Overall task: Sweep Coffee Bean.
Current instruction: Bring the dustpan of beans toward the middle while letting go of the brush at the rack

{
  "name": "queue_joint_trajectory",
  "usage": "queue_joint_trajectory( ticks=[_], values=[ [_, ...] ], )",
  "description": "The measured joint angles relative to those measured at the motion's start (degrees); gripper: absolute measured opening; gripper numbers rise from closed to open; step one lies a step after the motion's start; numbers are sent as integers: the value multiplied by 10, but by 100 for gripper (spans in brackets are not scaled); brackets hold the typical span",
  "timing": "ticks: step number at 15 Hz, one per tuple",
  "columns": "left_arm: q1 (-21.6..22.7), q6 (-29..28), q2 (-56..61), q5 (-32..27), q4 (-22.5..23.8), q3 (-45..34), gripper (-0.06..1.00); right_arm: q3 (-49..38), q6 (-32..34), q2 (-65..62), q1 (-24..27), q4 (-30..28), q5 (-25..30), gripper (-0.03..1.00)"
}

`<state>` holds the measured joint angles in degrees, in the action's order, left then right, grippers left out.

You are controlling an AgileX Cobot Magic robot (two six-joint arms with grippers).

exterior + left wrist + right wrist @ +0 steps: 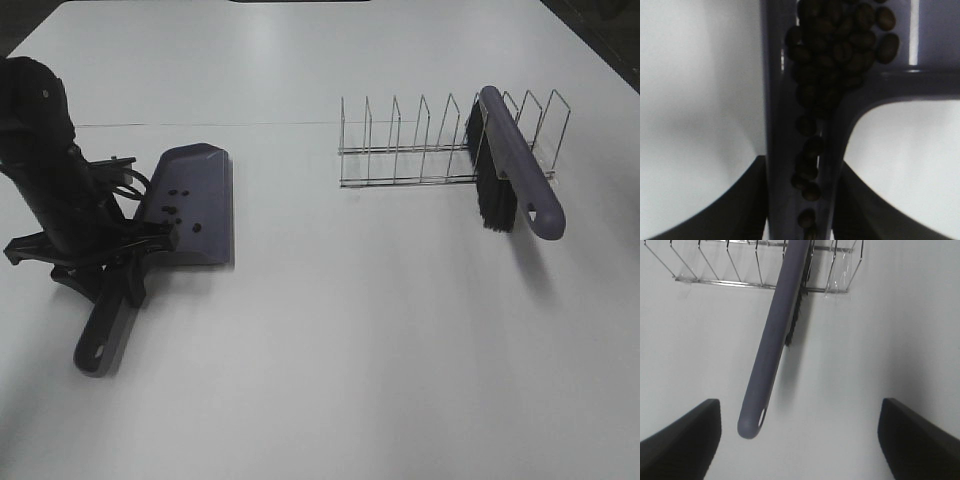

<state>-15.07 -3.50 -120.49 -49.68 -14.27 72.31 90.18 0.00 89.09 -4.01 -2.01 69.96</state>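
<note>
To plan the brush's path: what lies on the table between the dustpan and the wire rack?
Only bare table, per the exterior high view, between dustpan and wire rack.

White table (330, 380), evenly lit; dark floor, prob., past far corners.

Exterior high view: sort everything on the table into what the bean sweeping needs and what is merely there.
Belongs to the job:
- coffee beans, lying in the dustpan
- dustpan, its handle held by the left gripper
- brush, resting in the wire rack

Merely there:
- wire rack, which just holds the brush
- white table
</note>
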Motion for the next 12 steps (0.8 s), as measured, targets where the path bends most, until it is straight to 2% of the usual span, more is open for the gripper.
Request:
queue_joint_trajectory(
  ticks=[4, 9, 10, 12],
  values=[
    [-3, -1, -10, 23, -1, 3, 33, -63, -5, -60, 0, -6, 1, 75],
    [-3, 0, -11, 37, -2, 3, 33, -76, -5, -108, 0, -7, 1, 75],
    [-3, 0, -11, 37, -5, 3, 37, -76, -5, -116, 0, -7, 1, 75],
    [-5, 0, -11, 41, -17, 6, 62, -86, -5, -131, 0, -6, 0, 75]
  ],
)
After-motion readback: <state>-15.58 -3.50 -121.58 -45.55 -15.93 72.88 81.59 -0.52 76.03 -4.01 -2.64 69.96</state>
